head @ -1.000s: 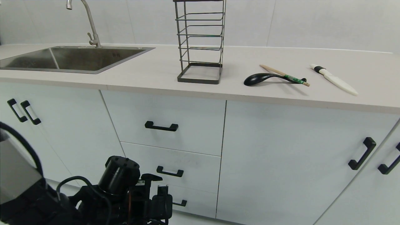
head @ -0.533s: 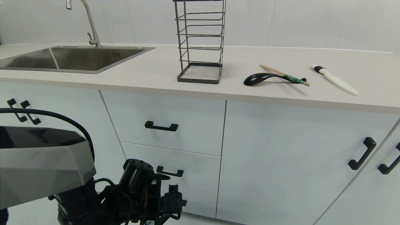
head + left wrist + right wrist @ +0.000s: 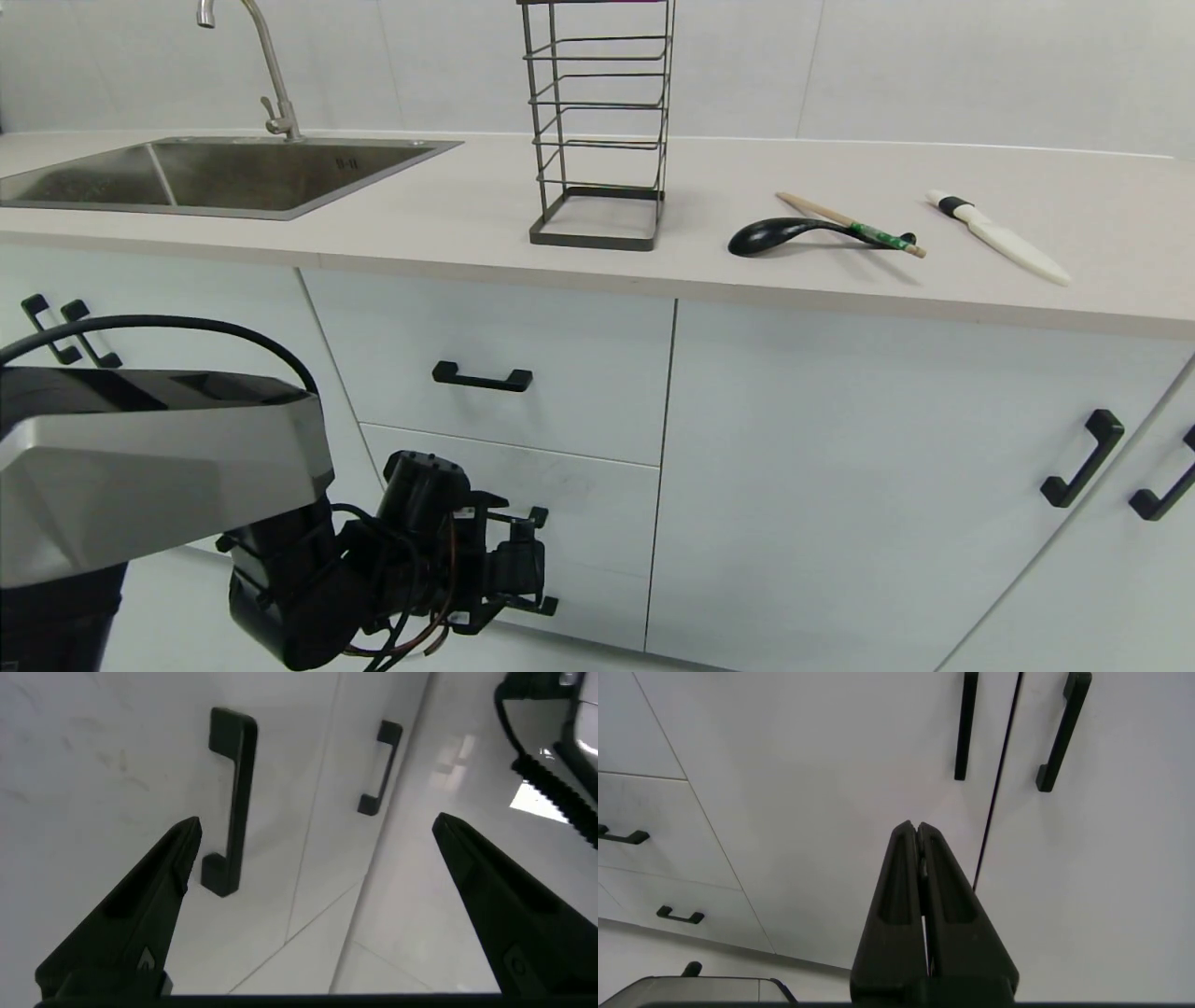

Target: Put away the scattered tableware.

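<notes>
Left arm [image 3: 289,588] hangs low before the drawers [image 3: 579,485], jaws wide; right jaws pressed together.

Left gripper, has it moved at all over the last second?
Yes. In the head view the left gripper has shifted right and up, ending closer beneath the top drawer handle, which stayed put.

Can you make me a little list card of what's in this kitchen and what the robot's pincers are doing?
On the counter: black spoon, chopsticks crossing its handle, white knife to their right
Wire rack: upright, left of the spoon
Sink: at the counter's left end
Left pincer: open, low, near the lower drawer handles
Right pincer: shut, facing the cabinet doors
Put away so far: nothing
</notes>
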